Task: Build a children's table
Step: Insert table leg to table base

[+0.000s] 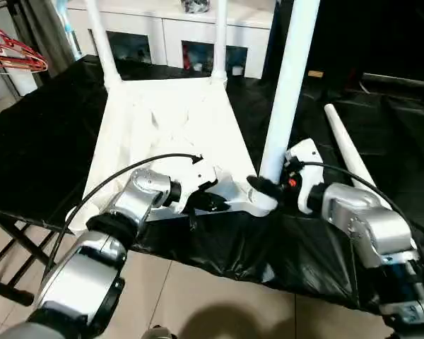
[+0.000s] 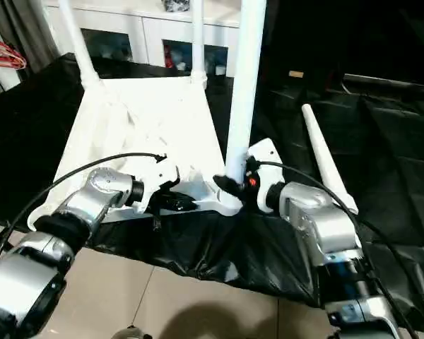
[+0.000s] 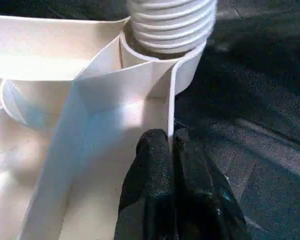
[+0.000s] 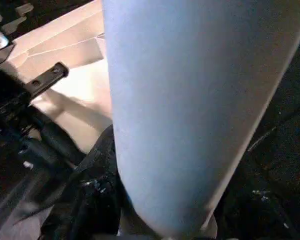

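We see the table top (image 1: 166, 127) lying upside down on black sheeting (image 1: 49, 141). Our left gripper (image 3: 170, 150) pinches its near rim. Beside it our right gripper (image 1: 265, 187) seems clasped round the near-corner leg (image 1: 286, 85); a loose leg (image 1: 346, 145) lies beyond.

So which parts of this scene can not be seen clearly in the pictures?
- Head views: the tops of the three standing legs are cut off by the upper edge.
- Left wrist view: how deep the threaded leg end sits in the tabletop socket is hidden by the socket wall.
- Right wrist view: the right gripper fingertips are behind the leg.
- Head views: the cabinet contents are too small.
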Motion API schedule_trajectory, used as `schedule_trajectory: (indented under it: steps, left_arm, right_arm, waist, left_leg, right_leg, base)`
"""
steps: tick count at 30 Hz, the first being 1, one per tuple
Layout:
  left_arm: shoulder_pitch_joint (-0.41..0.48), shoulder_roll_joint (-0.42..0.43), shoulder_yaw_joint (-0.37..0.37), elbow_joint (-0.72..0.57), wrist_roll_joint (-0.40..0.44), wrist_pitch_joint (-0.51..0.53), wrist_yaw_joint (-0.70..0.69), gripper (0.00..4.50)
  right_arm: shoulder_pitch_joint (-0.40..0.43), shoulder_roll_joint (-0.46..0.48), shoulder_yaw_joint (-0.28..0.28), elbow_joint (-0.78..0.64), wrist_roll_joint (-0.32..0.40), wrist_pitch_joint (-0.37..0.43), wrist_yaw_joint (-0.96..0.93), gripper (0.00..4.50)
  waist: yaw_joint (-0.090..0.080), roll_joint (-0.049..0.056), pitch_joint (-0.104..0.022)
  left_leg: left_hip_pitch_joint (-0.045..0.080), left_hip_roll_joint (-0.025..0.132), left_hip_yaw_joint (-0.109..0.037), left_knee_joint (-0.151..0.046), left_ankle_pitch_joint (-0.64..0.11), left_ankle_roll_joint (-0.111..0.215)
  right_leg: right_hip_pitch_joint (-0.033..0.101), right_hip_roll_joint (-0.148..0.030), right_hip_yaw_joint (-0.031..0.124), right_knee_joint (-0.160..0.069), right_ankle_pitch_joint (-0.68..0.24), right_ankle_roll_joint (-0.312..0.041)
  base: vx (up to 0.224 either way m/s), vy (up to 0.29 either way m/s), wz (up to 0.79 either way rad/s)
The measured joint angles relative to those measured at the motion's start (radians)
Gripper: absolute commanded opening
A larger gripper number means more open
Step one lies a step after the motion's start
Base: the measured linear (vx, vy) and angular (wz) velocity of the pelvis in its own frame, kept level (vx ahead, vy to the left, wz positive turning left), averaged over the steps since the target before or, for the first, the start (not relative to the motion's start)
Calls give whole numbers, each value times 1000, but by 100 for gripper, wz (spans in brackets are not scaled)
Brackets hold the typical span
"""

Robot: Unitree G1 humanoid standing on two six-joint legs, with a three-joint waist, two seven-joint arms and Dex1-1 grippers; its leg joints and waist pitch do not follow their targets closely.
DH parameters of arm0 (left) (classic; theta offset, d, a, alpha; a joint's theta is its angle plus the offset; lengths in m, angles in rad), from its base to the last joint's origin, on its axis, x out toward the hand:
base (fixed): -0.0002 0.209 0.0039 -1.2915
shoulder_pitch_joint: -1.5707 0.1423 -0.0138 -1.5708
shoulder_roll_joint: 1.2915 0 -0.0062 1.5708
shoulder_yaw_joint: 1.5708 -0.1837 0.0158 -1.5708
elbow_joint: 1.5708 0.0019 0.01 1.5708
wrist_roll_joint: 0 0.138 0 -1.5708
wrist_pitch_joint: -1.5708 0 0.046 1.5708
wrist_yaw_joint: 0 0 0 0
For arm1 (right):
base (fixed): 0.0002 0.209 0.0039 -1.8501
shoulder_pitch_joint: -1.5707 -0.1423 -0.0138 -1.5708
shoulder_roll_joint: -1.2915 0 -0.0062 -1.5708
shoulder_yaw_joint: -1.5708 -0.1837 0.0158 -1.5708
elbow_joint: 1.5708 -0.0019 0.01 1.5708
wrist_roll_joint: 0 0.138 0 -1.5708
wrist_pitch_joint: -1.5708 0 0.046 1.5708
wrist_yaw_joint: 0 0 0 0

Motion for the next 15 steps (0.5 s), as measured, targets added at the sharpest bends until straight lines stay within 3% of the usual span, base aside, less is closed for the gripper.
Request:
schedule_trajectory:
  steps: [15]
  left_arm:
    - [36,9,6,-79,-1,62,-6,0]
  right_arm:
    - [-8,23,-9,60,-1,-29,27,191]
  waist:
    - [-3,0,0]
  left_leg:
    - [0,0,1,-2,0,0]
  right_leg:
    - [0,0,0,-1,-2,0]
  base:
    - [0,0,0]
